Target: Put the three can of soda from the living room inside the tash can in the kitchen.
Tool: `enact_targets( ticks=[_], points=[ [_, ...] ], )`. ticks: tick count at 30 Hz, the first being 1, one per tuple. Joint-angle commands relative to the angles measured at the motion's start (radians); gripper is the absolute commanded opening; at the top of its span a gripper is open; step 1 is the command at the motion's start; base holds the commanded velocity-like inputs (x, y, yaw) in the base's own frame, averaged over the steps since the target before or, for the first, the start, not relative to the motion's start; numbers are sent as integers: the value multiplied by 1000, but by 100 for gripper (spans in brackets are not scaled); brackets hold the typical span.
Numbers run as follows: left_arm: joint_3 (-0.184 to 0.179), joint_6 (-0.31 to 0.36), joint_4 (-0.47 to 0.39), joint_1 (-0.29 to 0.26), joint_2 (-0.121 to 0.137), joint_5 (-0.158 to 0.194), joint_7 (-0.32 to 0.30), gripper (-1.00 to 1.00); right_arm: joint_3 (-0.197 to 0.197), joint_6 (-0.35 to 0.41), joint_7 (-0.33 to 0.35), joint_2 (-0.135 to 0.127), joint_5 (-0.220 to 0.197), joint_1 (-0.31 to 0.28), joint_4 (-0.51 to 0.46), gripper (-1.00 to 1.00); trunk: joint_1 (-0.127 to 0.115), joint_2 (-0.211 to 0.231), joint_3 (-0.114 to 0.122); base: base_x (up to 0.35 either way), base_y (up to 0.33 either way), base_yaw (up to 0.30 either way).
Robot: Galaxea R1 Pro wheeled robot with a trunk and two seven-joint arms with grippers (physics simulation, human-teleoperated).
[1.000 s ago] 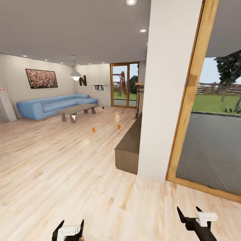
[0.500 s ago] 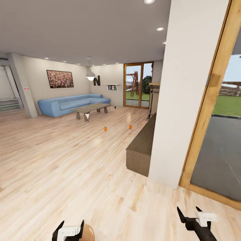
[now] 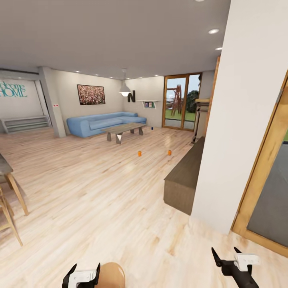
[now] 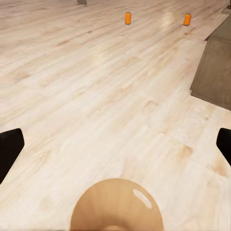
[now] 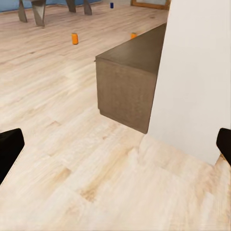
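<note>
Swung leftward since a second ago, the head camera now takes in a "Welcome HOME" wall sign [image 3: 13,89], a low grey shelf rack beneath it and wooden legs of a table [image 3: 16,192] at the left edge; the cans have not shifted on the floor, only the view has.

Living room [image 3: 120,100], seen from the robot's head: two orange soda cans stand upright and well apart on the pale wood floor [image 3: 88,188], the first orange can [image 3: 139,153] and second orange can [image 3: 169,152] between the coffee table [image 3: 123,129] and a low brown cabinet [image 3: 185,176]. A dark blue can [image 3: 152,128] stands farther back, near the blue sofa [image 3: 105,122] and glass doors [image 3: 181,101].

At the frame's bottom, the left gripper [image 3: 82,273] hangs over a round tan-brown object and the right gripper [image 3: 226,256] over bare floor, each with fingers spread wide and nothing between them.

Left wrist camera adds what the head view barely shows: a round tan-brown object with a shiny highlight directly below the left gripper [image 4: 115,144], its identity unclear, with both orange cans [image 4: 128,18] [image 4: 187,19] far ahead.

Right wrist camera looks past the right gripper [image 5: 115,144] to the cabinet's front corner [image 5: 126,91] against a white pillar [image 5: 197,77], with one orange can [image 5: 74,39] in the open, the other [image 5: 133,35] peeking behind the cabinet top, and the blue can [image 5: 111,5] by the table legs.
</note>
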Motion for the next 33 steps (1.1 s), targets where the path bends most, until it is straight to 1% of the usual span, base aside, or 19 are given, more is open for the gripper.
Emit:
enact_targets(
  ticks=[1,33],
  points=[
    [0,0,0,0,0,0,0,100,0,0,0,0,0,0,1,100,0,0,0,0,0,256],
    [2,0,0,0,0,0,0,100,3,0,0,0,3,0,17,100,0,0,0,0,0,256]
  ],
)
